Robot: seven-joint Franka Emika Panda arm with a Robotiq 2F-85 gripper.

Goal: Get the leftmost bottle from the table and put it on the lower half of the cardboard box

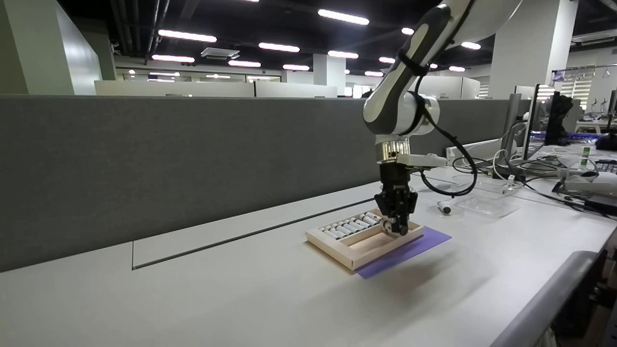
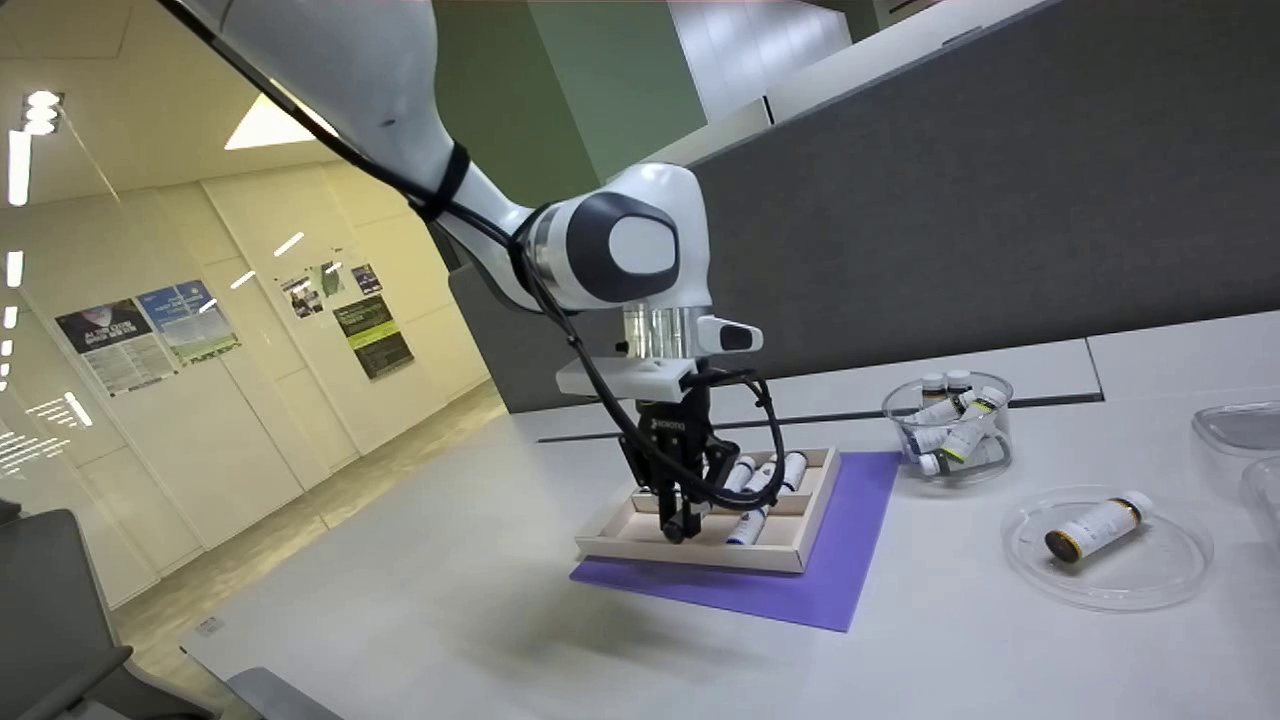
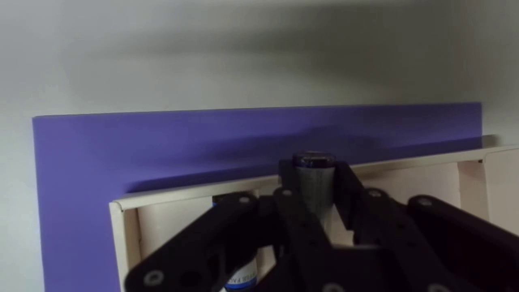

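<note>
Left to right in an exterior view: the smooth, pale grey-white counter (image 2: 420,560) is passed, then the shallow tan cardboard box (image 2: 610,548) is met, and over its lower half a white-labelled, dark-ended cylindrical bottle (image 3: 316,186) is pinched by the black two-fingered pincer (image 2: 682,520)! Contact with the box cannot be told. Pick-up and carrying can be judged done; release is left. Just rightward, another white-labelled bottle (image 2: 748,526) is already laid there.
</note>
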